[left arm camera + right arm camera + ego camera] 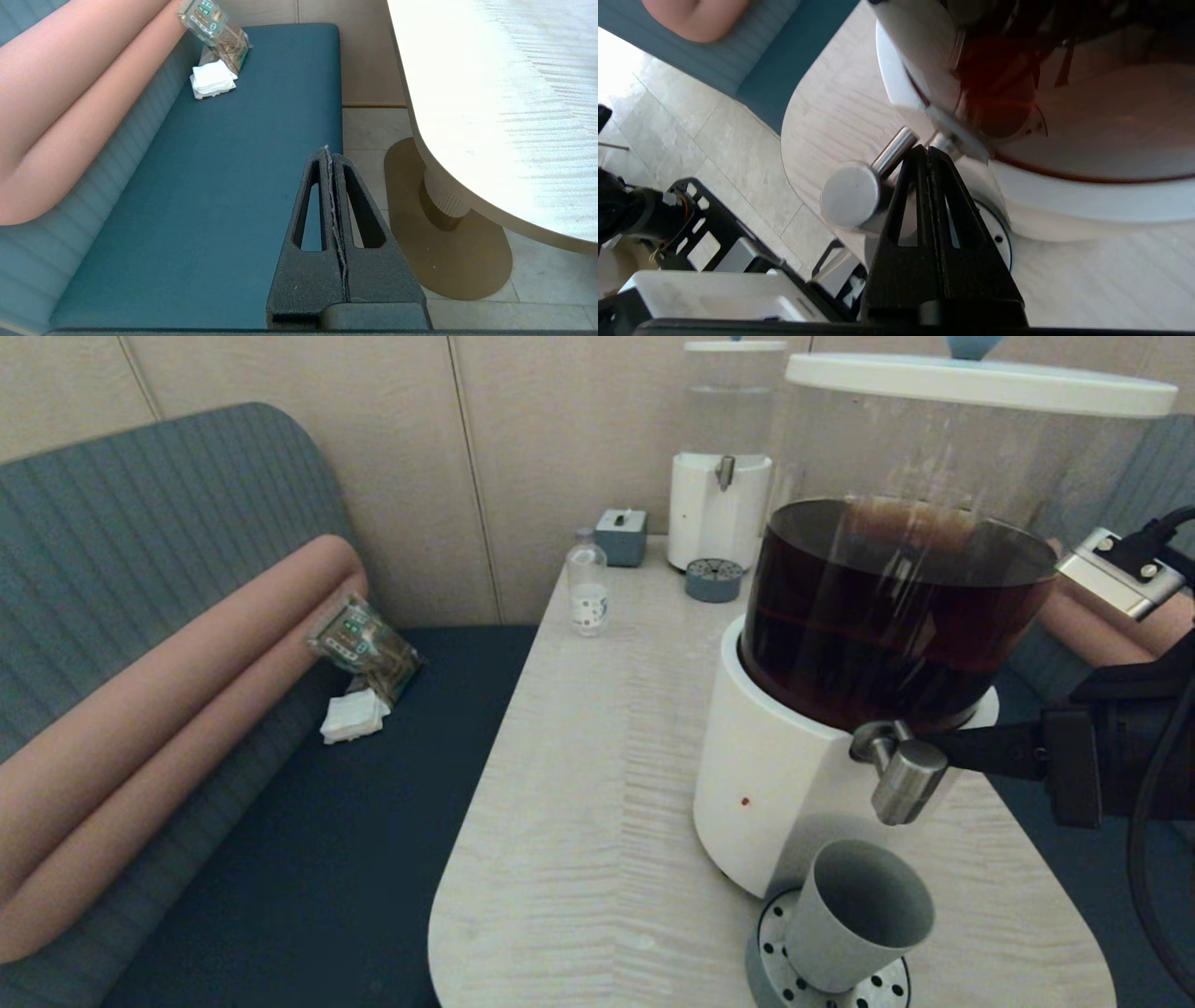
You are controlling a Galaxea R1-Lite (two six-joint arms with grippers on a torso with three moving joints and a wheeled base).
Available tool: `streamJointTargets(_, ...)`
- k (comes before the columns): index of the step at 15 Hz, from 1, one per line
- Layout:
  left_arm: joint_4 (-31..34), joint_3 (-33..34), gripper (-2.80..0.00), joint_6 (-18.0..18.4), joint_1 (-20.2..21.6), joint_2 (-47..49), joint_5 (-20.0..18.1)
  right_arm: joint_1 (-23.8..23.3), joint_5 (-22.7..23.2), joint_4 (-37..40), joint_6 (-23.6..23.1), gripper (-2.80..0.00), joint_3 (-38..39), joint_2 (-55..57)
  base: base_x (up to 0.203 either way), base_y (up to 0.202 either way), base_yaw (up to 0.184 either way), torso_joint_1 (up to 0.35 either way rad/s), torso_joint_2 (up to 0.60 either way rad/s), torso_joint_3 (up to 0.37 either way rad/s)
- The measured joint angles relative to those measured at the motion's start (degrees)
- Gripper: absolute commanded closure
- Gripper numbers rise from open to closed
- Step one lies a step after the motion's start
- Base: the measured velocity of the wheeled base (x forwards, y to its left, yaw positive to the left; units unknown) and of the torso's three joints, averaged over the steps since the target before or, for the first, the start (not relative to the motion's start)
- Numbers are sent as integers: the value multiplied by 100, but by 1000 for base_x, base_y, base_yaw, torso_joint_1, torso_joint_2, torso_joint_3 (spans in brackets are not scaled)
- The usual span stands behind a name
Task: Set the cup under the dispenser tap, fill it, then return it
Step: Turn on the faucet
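Observation:
The grey cup stands on a round perforated drip tray, directly below the dispenser tap. Its inside shows plain grey. The tap juts from the white base of the big dispenser, whose clear tank holds dark brown liquid. My right gripper reaches in from the right, shut, with its tips against the tap's neck. In the right wrist view the shut right gripper touches the steel stem behind the tap's round end; the cup is hidden there. My left gripper hangs shut and empty over the bench, beside the table.
A smaller clear-liquid dispenser with its own grey tray, a small grey box and a glass bottle stand at the table's far end. A packet and napkins lie on the blue bench to the left.

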Motion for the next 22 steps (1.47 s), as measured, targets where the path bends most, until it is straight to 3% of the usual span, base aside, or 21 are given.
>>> streamJointTargets(22,2,2,0,0,0,0,2,17,831,-750,-127,0,318,-4,0,0,0,0,0,0)
